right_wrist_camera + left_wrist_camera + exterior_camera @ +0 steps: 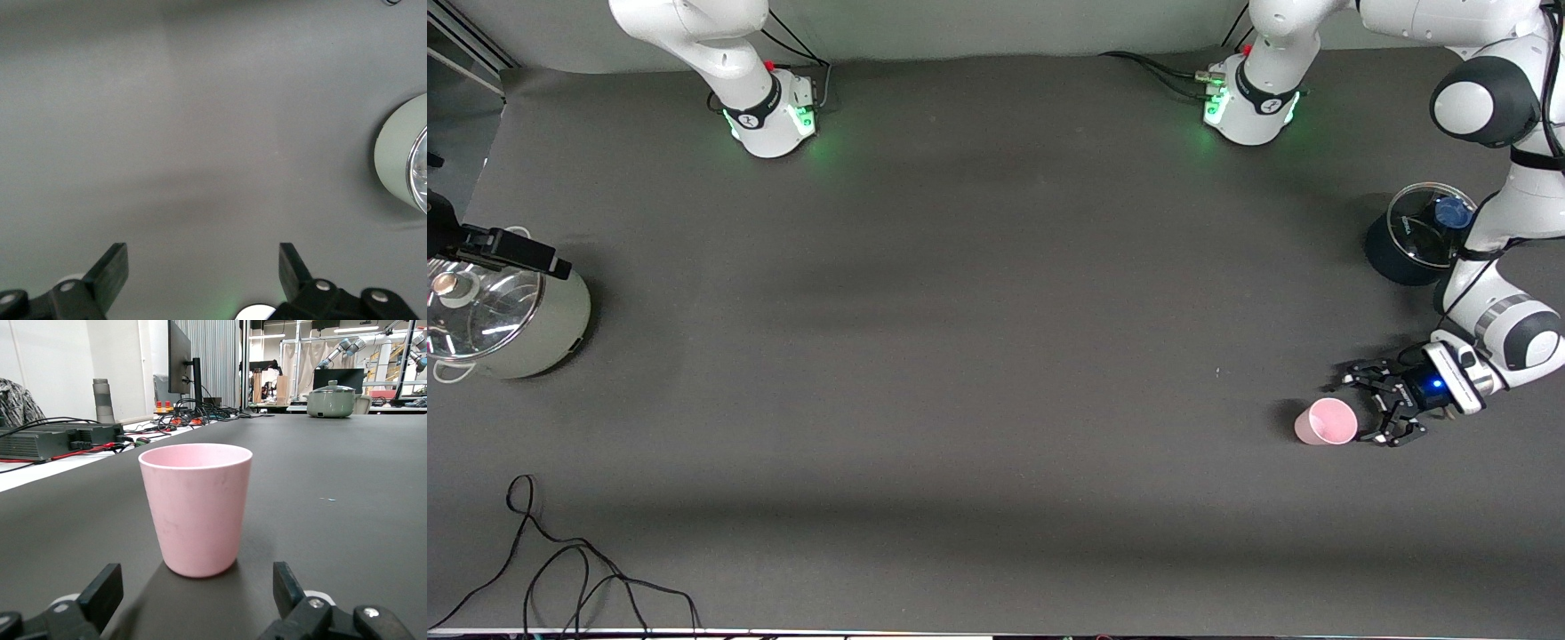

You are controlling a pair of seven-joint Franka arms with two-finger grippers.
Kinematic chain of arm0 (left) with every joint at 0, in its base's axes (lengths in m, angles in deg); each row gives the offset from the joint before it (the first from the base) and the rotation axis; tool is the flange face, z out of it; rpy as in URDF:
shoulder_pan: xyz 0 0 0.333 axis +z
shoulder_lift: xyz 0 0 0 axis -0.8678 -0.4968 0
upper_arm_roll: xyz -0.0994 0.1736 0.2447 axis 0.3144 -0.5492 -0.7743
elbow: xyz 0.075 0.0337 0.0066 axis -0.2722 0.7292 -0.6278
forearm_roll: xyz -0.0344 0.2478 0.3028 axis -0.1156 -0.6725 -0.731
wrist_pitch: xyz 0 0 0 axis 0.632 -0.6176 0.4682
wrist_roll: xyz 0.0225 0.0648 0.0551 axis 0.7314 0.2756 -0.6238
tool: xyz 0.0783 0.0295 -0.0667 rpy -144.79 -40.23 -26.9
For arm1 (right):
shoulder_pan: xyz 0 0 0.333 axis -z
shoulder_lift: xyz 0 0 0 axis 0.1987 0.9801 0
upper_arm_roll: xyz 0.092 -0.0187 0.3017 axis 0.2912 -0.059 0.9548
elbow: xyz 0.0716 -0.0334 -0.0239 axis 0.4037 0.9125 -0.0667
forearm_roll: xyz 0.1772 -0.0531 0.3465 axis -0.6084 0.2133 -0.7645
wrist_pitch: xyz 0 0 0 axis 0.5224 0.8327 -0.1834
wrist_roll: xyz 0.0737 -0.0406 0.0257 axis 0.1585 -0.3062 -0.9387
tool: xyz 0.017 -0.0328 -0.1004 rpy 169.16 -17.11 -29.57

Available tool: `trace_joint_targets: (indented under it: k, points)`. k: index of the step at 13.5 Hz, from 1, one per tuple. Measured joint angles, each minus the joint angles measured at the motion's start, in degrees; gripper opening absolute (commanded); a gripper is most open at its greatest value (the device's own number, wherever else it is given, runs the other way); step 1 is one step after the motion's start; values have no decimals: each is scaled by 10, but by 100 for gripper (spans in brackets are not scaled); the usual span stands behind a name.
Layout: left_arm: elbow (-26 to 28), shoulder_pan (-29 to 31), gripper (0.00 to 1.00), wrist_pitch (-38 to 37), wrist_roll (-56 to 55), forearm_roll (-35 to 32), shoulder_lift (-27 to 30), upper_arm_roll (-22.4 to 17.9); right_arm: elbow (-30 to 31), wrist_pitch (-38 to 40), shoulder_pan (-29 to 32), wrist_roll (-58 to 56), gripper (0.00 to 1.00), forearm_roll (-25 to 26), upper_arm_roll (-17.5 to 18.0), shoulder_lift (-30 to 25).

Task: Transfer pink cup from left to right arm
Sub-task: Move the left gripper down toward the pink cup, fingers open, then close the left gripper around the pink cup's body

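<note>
The pink cup (1326, 421) stands upright on the dark table near the left arm's end. My left gripper (1362, 411), a black claw with a blue light, is low over the table right beside the cup and open. In the left wrist view the cup (195, 510) stands just ahead of the left gripper (195, 590), apart from both fingertips (103, 593). The right gripper (202, 267) is open and holds nothing. It hangs high over bare table. It shows at the left edge of the front view.
A grey-green pot (516, 329) with a glass lid stands at the right arm's end, also seen as the pot (400, 160) in the right wrist view. A dark pot (1405, 253) with a blue-knobbed lid stands farther from the camera than the cup. A black cable (560, 569) lies near the front edge.
</note>
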Motion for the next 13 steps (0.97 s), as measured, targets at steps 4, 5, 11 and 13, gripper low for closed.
trace_joint_targets:
  k: [4, 5, 11, 13]
  points:
    - [4, -25, 100, 13, 0, 12, 0, 4, 0, 1, 0, 0, 100, 0, 0, 0]
    - [6, -30, 100, 17, 0, 13, 0, 4, 0, 1, 0, 0, 100, 0, 0, 0]
    - [7, -36, 100, 27, -1, 14, 0, 4, 0, 1, 0, 0, 100, 0, 0, 0]
    - [7, -36, 94, 27, -3, 14, 0, 4, 0, 2, 0, 0, 100, 0, 0, 0]
